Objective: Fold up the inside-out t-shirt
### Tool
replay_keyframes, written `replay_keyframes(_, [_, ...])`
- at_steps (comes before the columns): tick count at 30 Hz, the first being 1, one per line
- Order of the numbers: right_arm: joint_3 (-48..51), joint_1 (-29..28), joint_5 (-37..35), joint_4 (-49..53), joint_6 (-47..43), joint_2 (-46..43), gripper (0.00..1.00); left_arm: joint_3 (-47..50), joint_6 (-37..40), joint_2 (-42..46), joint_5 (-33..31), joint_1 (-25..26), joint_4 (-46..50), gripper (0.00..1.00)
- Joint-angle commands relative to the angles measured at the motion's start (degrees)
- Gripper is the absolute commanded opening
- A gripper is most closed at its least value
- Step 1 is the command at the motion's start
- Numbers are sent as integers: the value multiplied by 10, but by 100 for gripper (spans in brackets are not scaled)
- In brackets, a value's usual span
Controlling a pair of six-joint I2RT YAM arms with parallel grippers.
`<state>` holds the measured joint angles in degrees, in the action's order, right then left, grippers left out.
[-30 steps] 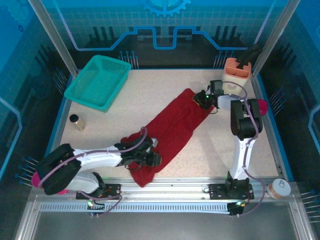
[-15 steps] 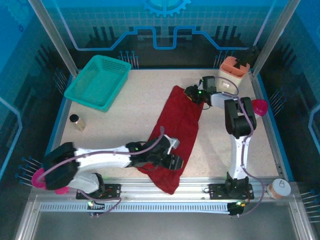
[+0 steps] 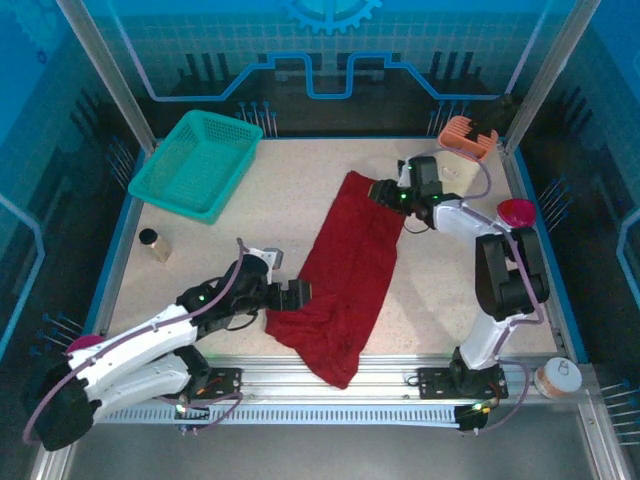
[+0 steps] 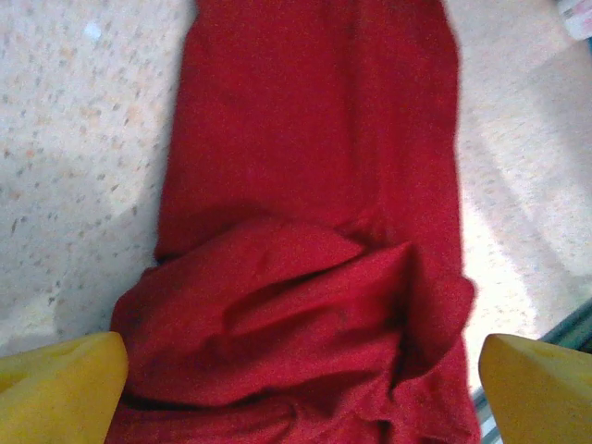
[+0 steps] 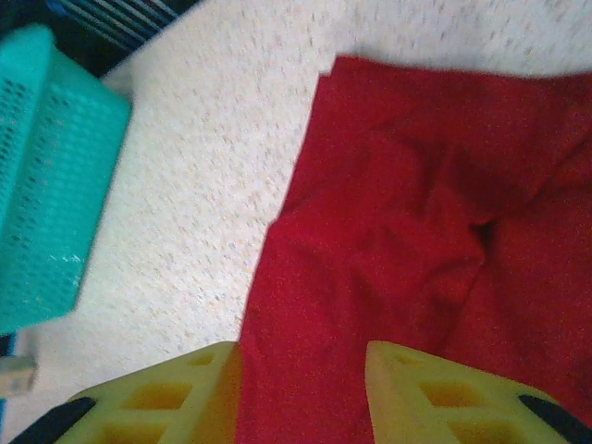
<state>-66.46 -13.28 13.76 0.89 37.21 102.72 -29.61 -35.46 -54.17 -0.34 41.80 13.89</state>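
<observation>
- Shirt (image 3: 350, 260): one. It lies on the table (image 3: 440, 290), at centre frame in the top view.
- Long axis: runs from upper centre-right down to the bottom centre, nearly vertical in the frame. The upper end lies flat. The lower end is bunched and creased, with its tip reaching the frame rail.
- Left gripper (image 3: 290, 296): jaws at full spread, holding nothing. It sits just beside the left edge of the bunched end, and the shirt lies to its right in the frame. In the left wrist view the folds sit between and beyond the two yellow fingers (image 4: 60, 384).
- Right gripper (image 3: 385, 192): over the upper right corner of the shirt. The jaws stand part-way apart, and no cloth appears pinched between them.
- Key relation: the left arm is nearer the bunched end and the right arm is nearer the flat end. The arms sit at opposite ends of the long axis.
- Judgement: the bunched end probably needs spreading before any fold, and that falls to the left arm.
- Count: two grippers, one basket (image 3: 195, 165) at upper left, well apart from the shirt.
</observation>
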Motion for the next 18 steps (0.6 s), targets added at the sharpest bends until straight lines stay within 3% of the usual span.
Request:
replay_keyframes(1, [-13, -12, -53, 28, -28, 50, 39, -10, 25, -38, 38, -8, 10, 99])
replay_keyframes(4, [-26, -13, -151, 36, 27, 81, 38, -11, -8, -76, 13, -24, 34, 92])
replay_keyframes(5, [-26, -10, -151, 22, 54, 93, 38, -2, -18, -82, 29, -36, 23, 89])
replay_keyframes(9, [-55, -22, -106, -55, 127, 156, 34, 37, -52, -102, 110, -53, -46, 82])
replay_keyframes(10, [-66, -25, -98, -69, 145, 179, 29, 38, -56, -109, 122, -54, -48, 81])
replay_keyframes(14, [-62, -19, -62, -222, 242, 249, 18, 21, -75, -125, 108, -56, 14, 80])
replay_keyframes(18, [-126, -36, -39, -270, 287, 326, 17, 40, -110, -112, 108, -58, 22, 79])
